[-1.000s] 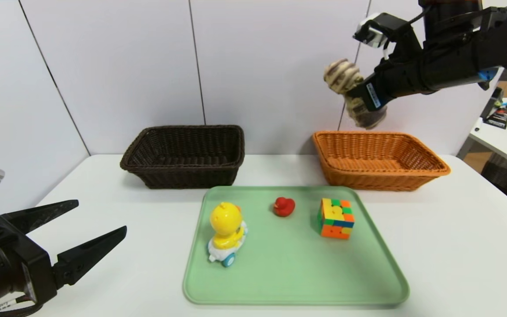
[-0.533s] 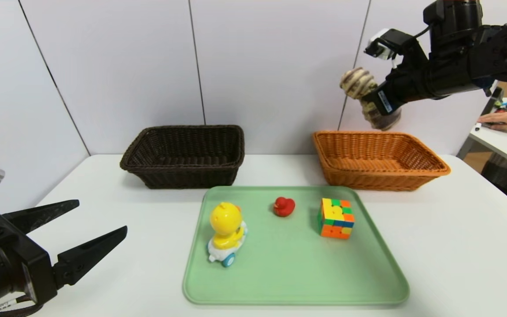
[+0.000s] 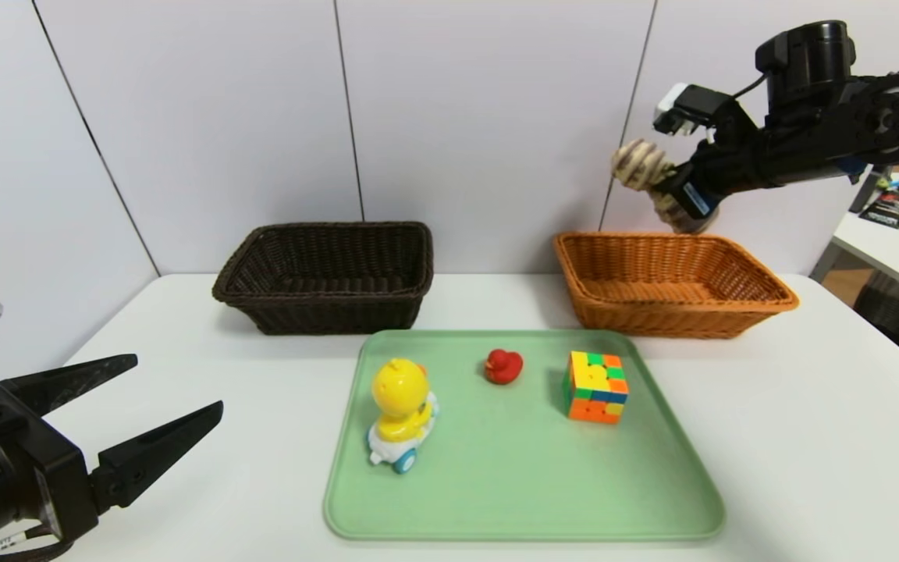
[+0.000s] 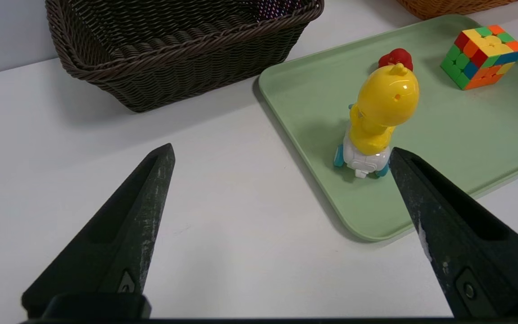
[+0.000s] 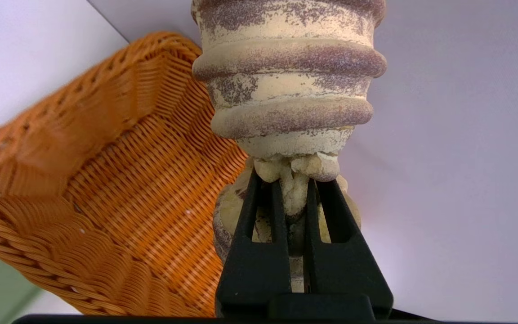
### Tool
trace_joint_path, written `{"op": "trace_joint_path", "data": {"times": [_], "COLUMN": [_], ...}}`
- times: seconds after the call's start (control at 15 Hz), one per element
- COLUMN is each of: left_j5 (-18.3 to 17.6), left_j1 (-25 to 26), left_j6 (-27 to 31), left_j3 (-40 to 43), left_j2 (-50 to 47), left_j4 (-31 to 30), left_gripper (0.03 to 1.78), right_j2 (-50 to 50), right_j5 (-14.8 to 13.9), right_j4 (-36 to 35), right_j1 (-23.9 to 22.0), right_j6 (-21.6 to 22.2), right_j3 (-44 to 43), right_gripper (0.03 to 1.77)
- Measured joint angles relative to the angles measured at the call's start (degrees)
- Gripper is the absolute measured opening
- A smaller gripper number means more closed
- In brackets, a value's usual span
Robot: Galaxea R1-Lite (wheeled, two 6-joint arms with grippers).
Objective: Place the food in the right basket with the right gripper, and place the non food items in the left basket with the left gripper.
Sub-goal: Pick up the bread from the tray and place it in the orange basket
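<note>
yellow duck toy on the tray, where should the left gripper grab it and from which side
Probably the round yellow head or upper body of the yellow duck toy, not the white wheeled base, which could roll. It stands upright on the green tray, clear of the red duck. The open left gripper could come from the tray's left edge, fingers either side.

My matt black fingers (image 5: 259, 270) pinch a rough, perhaps foam loaf (image 5: 288, 85) by woven orange wicker (image 3: 668, 285); the duck toy (image 4: 382, 114) is glossy plastic.
</note>
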Motion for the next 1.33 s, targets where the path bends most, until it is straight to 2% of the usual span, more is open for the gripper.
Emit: {"op": "trace_joint_path", "data": {"times": [0.13, 0.4, 0.73, 0.87, 1.0, 1.33], "left_j5": [0.0, 0.1, 0.1, 0.1, 0.1, 0.2], "left_j1": [0.0, 0.0, 0.0, 0.0, 0.0, 0.0], "left_j6": [0.0, 0.1, 0.1, 0.1, 0.1, 0.1], "left_j3": [0.0, 0.0, -0.1, -0.1, 0.0, 0.1], "left_j2": [0.0, -0.1, 0.0, 0.0, 0.0, -0.1], "left_j4": [0.0, 0.9, 1.0, 1.0, 1.2, 1.1], "left_gripper": [1.69, 1.69, 1.69, 1.69, 1.69, 1.69], "right_j2": [0.6, 2.2, 3.7, 4.0, 4.2, 4.6], "right_j5": [0.2, 0.0, 0.3, 2.1, 3.6, 3.7], "right_j4": [0.0, -0.2, 0.7, 2.9, 5.6, 9.9], "right_j1": [-0.8, -1.3, -0.7, -0.8, -1.4, -3.2], "right_j6": [-4.2, -7.9, -9.3, -12.4, -17.4, -25.4], "right_j3": [0.0, 0.0, 1.1, 1.4, 1.3, 0.7], "right_gripper": [0.15, 0.15, 0.15, 0.15, 0.15, 0.15]}}
